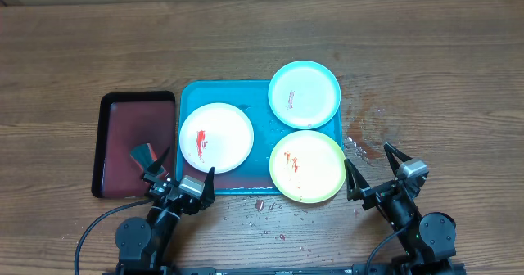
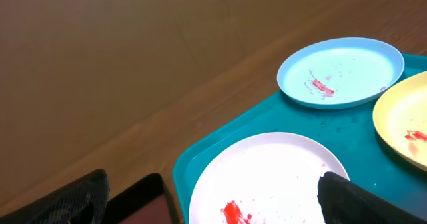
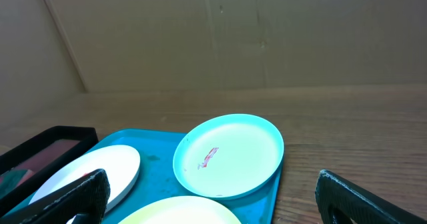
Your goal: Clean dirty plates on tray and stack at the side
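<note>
Three dirty plates with red smears lie on the teal-blue tray (image 1: 258,103): a white plate (image 1: 217,137) at the left, a light blue plate (image 1: 304,94) at the back right, a yellow-green plate (image 1: 308,166) at the front right, overhanging the tray's rim. My left gripper (image 1: 182,173) is open and empty at the tray's front left, near the white plate (image 2: 267,177). My right gripper (image 1: 377,171) is open and empty, right of the yellow-green plate (image 3: 180,212). The light blue plate also shows in both wrist views (image 2: 340,72) (image 3: 228,156).
A dark maroon black-rimmed tray (image 1: 115,140) lies left of the teal tray, with a small dark-and-teal object (image 1: 145,155) in it. Red specks and wet spots (image 1: 360,136) mark the wooden table right of and in front of the teal tray.
</note>
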